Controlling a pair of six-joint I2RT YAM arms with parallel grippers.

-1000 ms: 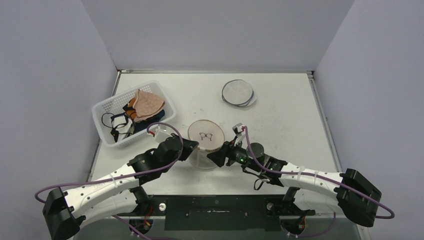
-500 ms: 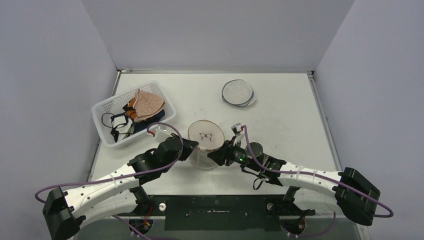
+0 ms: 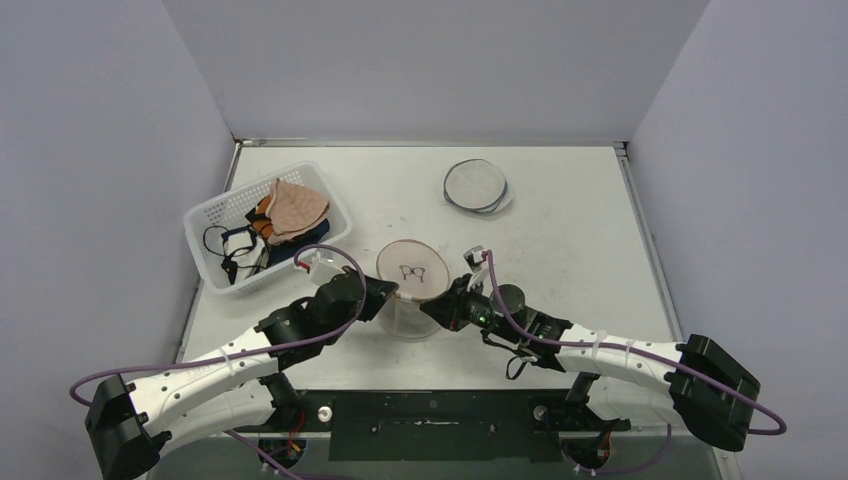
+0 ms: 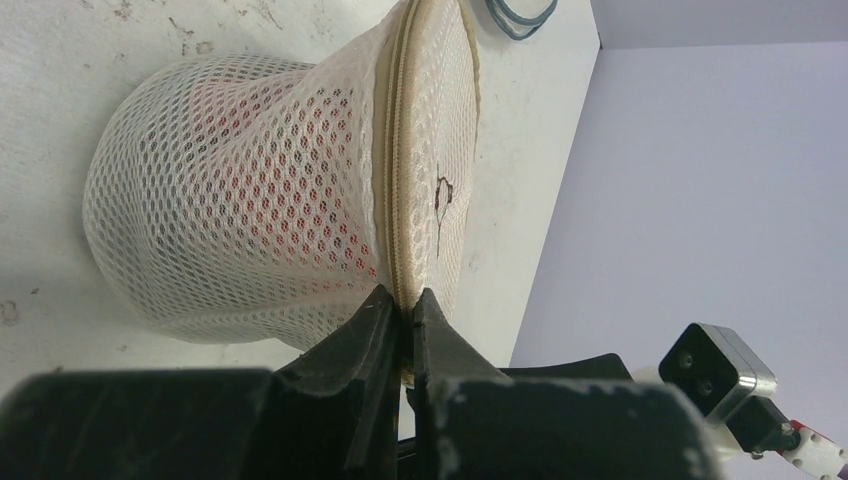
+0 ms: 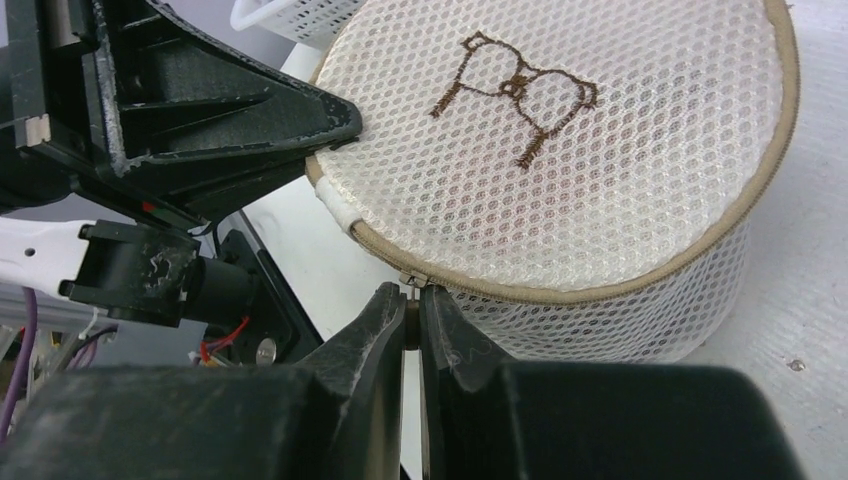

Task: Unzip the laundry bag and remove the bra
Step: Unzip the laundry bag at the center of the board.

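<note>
The laundry bag (image 3: 412, 268) is a round white mesh drum with a beige zipper rim and a brown bra sign stitched on its lid. It stands between my two grippers. My left gripper (image 3: 385, 293) is shut on the zipper rim at the bag's left side, as the left wrist view shows at the bag (image 4: 230, 230) and gripper (image 4: 403, 305). My right gripper (image 5: 412, 305) is shut on the small metal zipper pull (image 5: 411, 283) at the bag's (image 5: 560, 170) near edge. Something red (image 4: 280, 190) shows through the mesh; the bra itself cannot be made out.
A white slatted basket (image 3: 197, 240) with peach, orange and black garments sits at the left. A flat round mesh disc with a dark rim (image 3: 477, 186) lies at the back middle. Grey walls close in the table on three sides.
My right gripper has closed from open onto the zipper pull. The left gripper stays shut on the rim, and the bag has not moved.
</note>
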